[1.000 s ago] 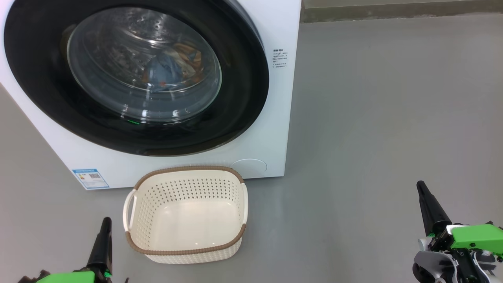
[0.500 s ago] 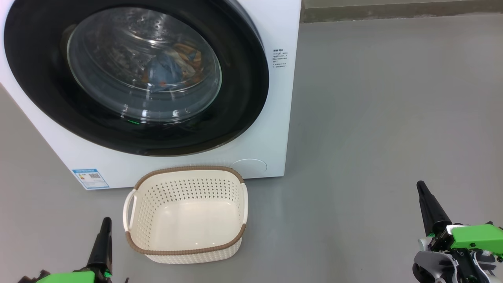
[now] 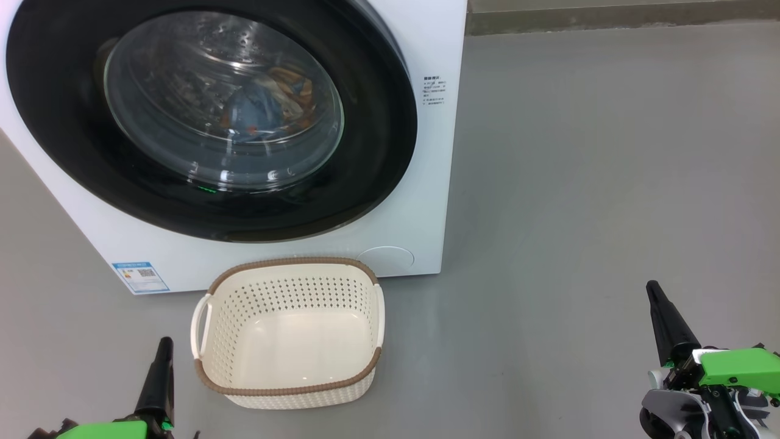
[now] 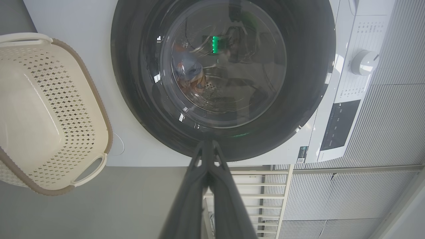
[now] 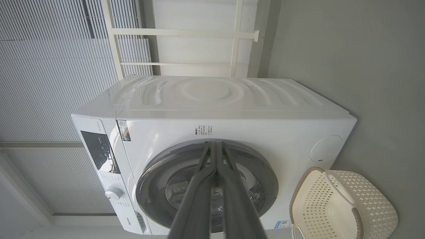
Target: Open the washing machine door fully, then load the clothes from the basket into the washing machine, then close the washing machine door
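Observation:
The washing machine [image 3: 420, 183] stands before me, white and front-loading. Its washing machine door [image 3: 365, 183], a wide black ring around a bulging glass window, lies flat against the front, shut. Through the glass I see the clothes [image 3: 262, 107], light blue with orange, lying in the drum. The cream basket [image 3: 286, 372] with a brown rim sits on the floor just below the door, with nothing in it. My left gripper [image 3: 163, 344] is low at the left of the basket, shut and holding nothing. My right gripper [image 3: 652, 286] is far to the right over bare floor, shut and holding nothing.
Grey floor [image 3: 579, 183] spreads to the right of the machine. A wall base [image 3: 609, 15] runs along the back. The machine's control panel and dial [image 4: 363, 62] are in the left wrist view, with ribbed wall panels [image 5: 49, 66] behind the machine.

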Robot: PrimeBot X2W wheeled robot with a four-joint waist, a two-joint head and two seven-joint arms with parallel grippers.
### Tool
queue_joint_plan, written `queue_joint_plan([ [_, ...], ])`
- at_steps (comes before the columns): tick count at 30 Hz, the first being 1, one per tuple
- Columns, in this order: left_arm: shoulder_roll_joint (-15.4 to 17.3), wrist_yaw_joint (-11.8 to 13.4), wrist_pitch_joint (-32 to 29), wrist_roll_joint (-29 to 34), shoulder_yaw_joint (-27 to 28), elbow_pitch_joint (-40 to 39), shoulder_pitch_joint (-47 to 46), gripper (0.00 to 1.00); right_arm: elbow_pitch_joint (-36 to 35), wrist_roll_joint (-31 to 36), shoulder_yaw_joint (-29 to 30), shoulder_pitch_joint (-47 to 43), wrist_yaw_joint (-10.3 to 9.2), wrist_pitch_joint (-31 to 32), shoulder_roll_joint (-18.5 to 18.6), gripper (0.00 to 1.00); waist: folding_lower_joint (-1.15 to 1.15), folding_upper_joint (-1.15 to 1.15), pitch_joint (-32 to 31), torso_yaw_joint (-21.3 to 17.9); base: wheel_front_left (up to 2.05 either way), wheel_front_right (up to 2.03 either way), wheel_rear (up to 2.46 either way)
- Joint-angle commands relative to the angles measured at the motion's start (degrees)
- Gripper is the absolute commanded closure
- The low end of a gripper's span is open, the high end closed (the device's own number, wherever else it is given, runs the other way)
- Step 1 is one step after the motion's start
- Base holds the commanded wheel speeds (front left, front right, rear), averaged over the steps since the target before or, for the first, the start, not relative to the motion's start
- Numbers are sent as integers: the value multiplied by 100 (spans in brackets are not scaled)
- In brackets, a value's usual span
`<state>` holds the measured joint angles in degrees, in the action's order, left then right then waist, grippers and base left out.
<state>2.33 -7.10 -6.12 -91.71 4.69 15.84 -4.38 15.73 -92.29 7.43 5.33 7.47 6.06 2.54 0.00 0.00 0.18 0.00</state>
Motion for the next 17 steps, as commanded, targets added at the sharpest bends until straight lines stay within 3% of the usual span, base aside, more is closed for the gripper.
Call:
queue_joint_plan([
  [1, 54, -38, -36, -46, 184, -179, -181, 100, -171, 3, -103, 85, 2, 33, 46, 100, 0, 0, 0, 0, 0, 0, 0],
  [17, 54, -38, -36, -46, 183, -179, -181, 100, -171, 6, -99, 85, 2, 36, 43, 100, 0, 0, 0, 0, 0, 0, 0],
])
